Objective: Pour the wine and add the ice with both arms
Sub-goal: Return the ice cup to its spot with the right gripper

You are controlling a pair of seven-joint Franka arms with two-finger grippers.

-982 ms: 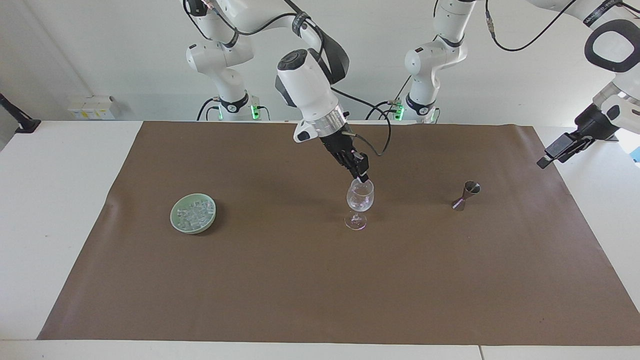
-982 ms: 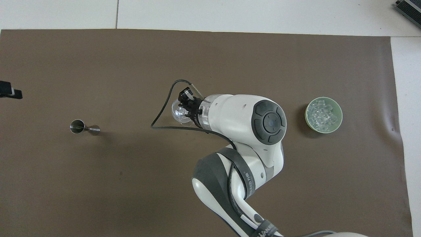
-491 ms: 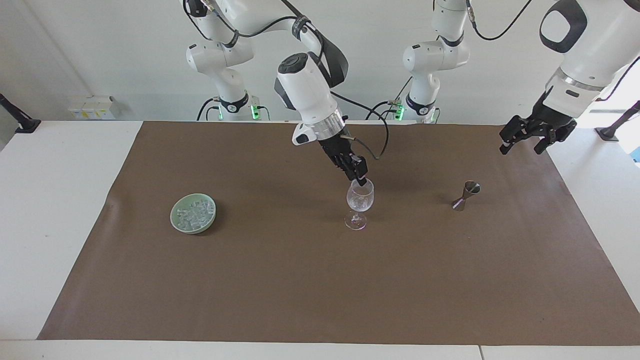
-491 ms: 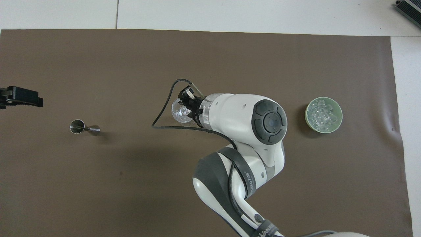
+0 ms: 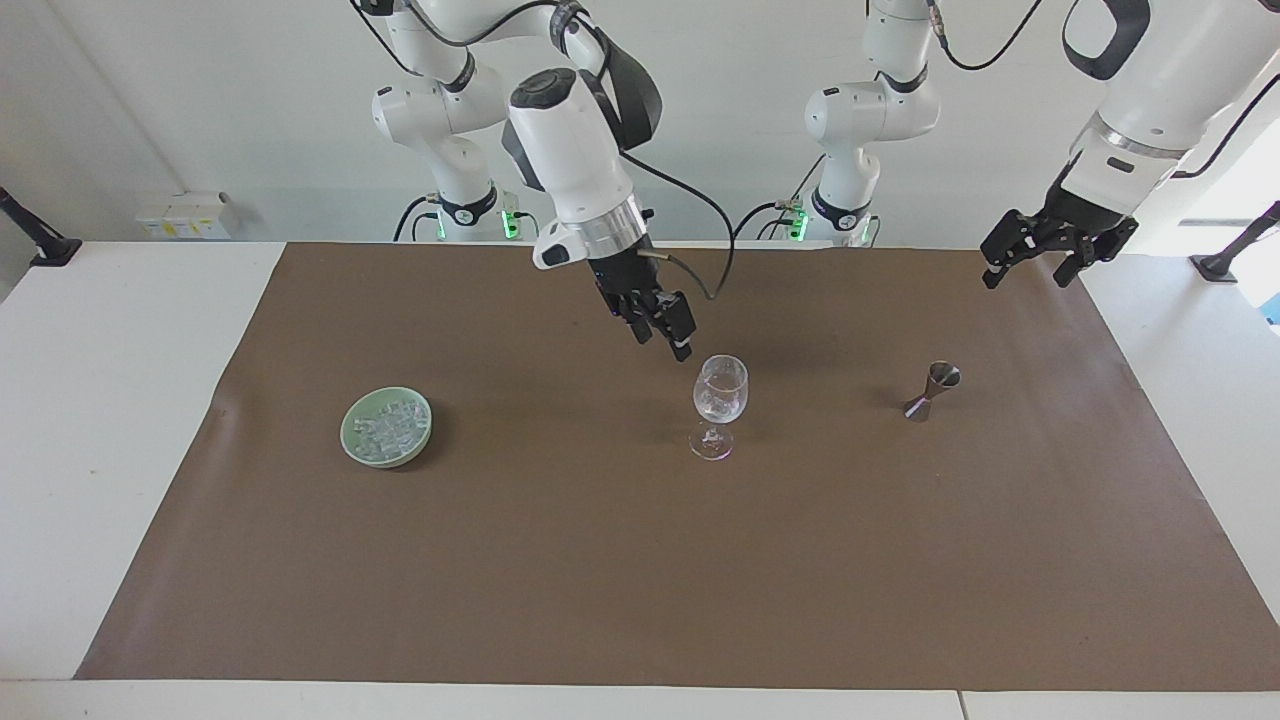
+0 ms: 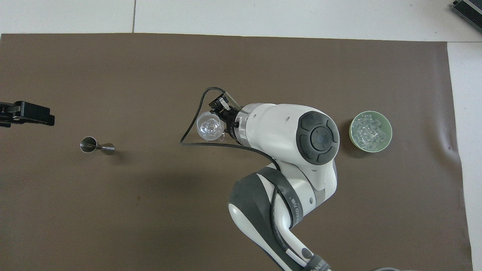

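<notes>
Facing view: right claw [image 5: 665, 332] hangs open just beside wine glass [image 5: 721, 392], ice [image 5: 718, 402] inside; left claw [image 5: 1040, 250] waits open; jigger [image 5: 932, 390] untouched; pouring remains.

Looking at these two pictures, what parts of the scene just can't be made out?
- Overhead view: the left gripper is cut off by the picture's edge, so its arm is unseen.
- Overhead view: the right arm's body covers the mat between the wine glass and the green bowl.
- Both views: the glass's contents are too small and clear to count.
- Facing view: both arms' upper links are cut off.
</notes>
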